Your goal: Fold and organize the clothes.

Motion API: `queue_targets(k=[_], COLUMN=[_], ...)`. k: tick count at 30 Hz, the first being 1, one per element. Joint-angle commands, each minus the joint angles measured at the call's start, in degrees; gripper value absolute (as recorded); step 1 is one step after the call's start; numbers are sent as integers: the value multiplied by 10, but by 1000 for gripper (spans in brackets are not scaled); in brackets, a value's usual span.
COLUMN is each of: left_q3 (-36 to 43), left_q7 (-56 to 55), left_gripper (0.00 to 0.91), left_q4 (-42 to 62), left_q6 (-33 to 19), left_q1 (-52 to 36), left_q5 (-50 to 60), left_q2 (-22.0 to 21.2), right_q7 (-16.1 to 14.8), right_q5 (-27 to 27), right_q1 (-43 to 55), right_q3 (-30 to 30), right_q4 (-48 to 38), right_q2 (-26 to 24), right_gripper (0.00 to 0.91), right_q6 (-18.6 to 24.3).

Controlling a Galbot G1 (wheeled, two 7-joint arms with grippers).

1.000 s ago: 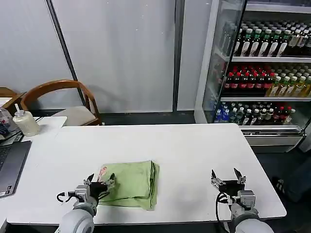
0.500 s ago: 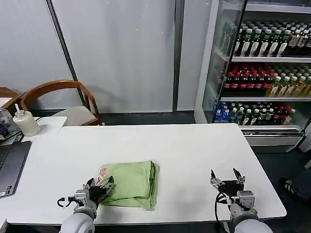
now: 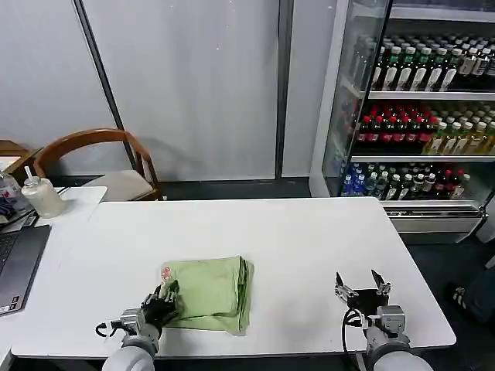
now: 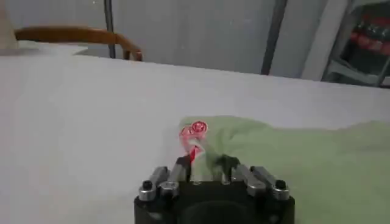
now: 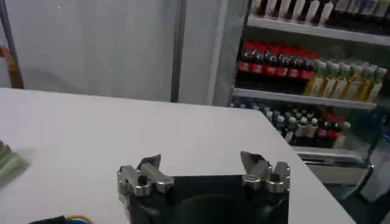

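Note:
The clothes are one light green shirt (image 3: 210, 292), folded into a thick rectangle on the white table (image 3: 294, 232), left of centre and close to the front edge. A red-and-white graphic (image 3: 165, 272) peeks out at its left end. My left gripper (image 3: 163, 299) is at the middle of the shirt's left edge and shut on the fabric. In the left wrist view the shirt (image 4: 304, 164) spreads ahead of the gripper (image 4: 206, 163), with a fold and the red graphic (image 4: 194, 130) between the fingers. My right gripper (image 3: 361, 284) hovers open and empty near the front right of the table; the right wrist view shows it (image 5: 201, 163) over bare tabletop.
A laptop (image 3: 15, 267) and a white bottle (image 3: 40, 195) sit on a side table at the left. A wooden chair (image 3: 104, 166) stands behind the table. A glass-door fridge of bottles (image 3: 421, 116) is at the back right. Bare tabletop lies between the shirt and the right gripper.
My left gripper's fingers have closed on the shirt's left edge and the gripper has drawn slightly toward the front edge. The right gripper has not moved.

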Motion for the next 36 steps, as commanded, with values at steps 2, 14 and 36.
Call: queue_targets(k=[2,14,36], left_q3=[-26,-243,-27], left_q7=[20,74,35], left_gripper=[20,0,20], left_q4=[-27,-87,-282], left_q6=[-1,152,156], left_q1=[4,17,124], left_q5=[-55,-72,265], left_q2=[-1,92,36], right_q7=[0,-1,-1], right_q5=[0,0,-10], right_q1=[2,10,12], right_q3=[-3,-14,-26], right_q4=[-3,-6,-3], right_q2=[0,-4,-5], right_gripper=[907,907,907], right_q6=[1,5,8])
